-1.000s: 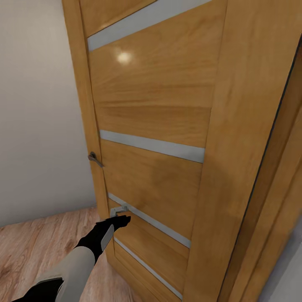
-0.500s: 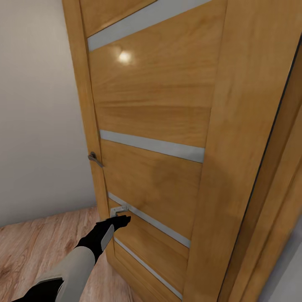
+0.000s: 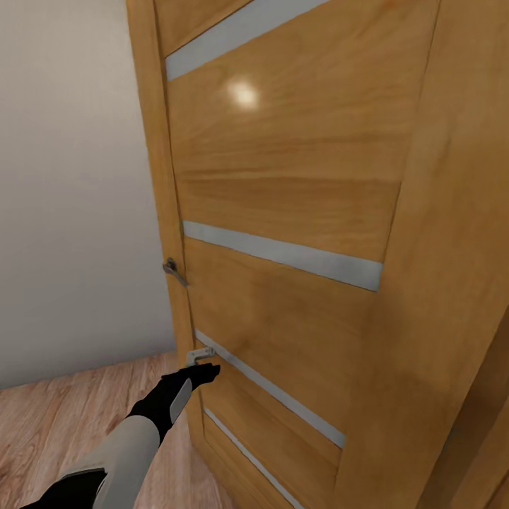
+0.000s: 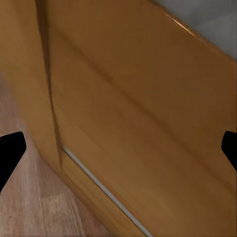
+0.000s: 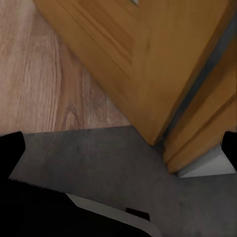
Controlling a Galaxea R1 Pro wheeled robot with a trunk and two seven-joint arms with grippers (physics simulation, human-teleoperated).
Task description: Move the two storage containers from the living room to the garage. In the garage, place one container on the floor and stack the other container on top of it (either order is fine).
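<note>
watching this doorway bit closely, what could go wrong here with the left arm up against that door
1. The left hand is open against the wooden door, near its edge, not the lever handle; it could slip off the edge.
2. The door stands close ahead, so driving forward may bump it.
3. In the right wrist view, wood floor meets grey concrete beside the door frame, a tight squeeze.

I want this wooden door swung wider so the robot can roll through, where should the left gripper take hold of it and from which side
Probably the free edge of the door, near the lever handle. That edge stands away from the beige wall, so fingers could wrap it from the robot's left. The door's broad face is flat, with nothing to pinch. The left gripper sits low by that edge, fingers spread wide in the left wrist view.
</note>
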